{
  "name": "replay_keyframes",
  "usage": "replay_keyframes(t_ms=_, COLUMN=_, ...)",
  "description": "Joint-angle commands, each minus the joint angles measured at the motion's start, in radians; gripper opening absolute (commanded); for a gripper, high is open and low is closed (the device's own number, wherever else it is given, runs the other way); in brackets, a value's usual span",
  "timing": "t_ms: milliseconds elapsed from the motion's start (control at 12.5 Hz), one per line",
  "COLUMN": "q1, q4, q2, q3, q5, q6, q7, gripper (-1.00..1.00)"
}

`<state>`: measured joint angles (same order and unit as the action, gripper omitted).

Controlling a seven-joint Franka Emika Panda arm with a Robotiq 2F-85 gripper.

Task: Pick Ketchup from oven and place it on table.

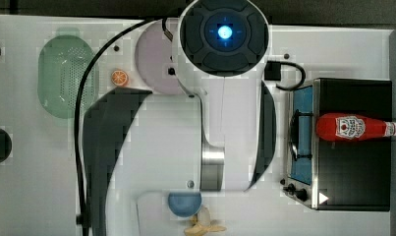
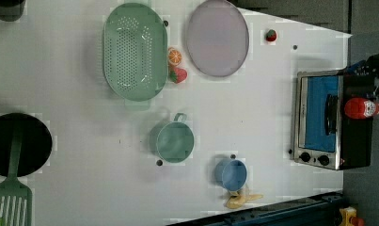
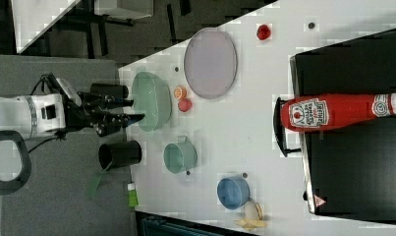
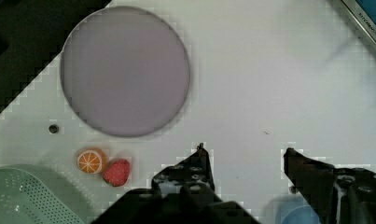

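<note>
The red squeeze ketchup bottle (image 3: 333, 112) with its white cap and white-and-red label lies on its side on the black top of the boxy toaster oven (image 1: 353, 187), its base overhanging the silver front frame above the bluish glass door. In the top view it sits at the right, cap pointing to the top view's right.

The black gripper (image 4: 244, 163) hangs well above the large white tabletop (image 2: 253, 117), fingers (image 4: 195, 168) spread with nothing between them, far from the bottle. In the wrist view it looks down on bare tabletop near a round lilac plate (image 4: 125, 70), an orange slice (image 4: 91, 160) and a small strawberry (image 4: 116, 172).

The step in hand looks like the approach, with the pick not yet begun. To do it well, I would travel across to the oven while high, then turn the wrist so the 2 fingers straddle the bottle across its width, not along its length. The labelled body seems the best place to clamp, as the neck tapers and may slip. Descend gently, since a lying bottle could roll. Lift clear of the bar handle before heading for open tabletop.
</note>
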<state>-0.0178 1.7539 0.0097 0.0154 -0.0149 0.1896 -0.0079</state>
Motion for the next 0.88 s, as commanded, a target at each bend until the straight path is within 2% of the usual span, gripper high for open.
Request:
replay_keyframes(t_ms=80, q1=0.031, q4=0.088, q2=-0.268, q3=0.043, q5=0.022, q6=-0.152, q7=0.046, gripper=0.58)
replay_keyframes(t_ms=240, q1=0.032, q4=0.088, q2=-0.268, q3=0.047, q5=0.022, q6=-0.151, q7=0.046, gripper=0.99)
replay_keyframes(t_ms=480, q1=0.046, q4=0.088, q2=-0.263, q3=0.086, q5=0.023, q6=-0.134, q7=0.046, gripper=1.00)
replay_keyframes(t_ms=880, q1=0.095, q4=0.086, q2=-0.194, q3=0.265, q5=0.023, q6=-0.021, q7=0.046, gripper=1.00)
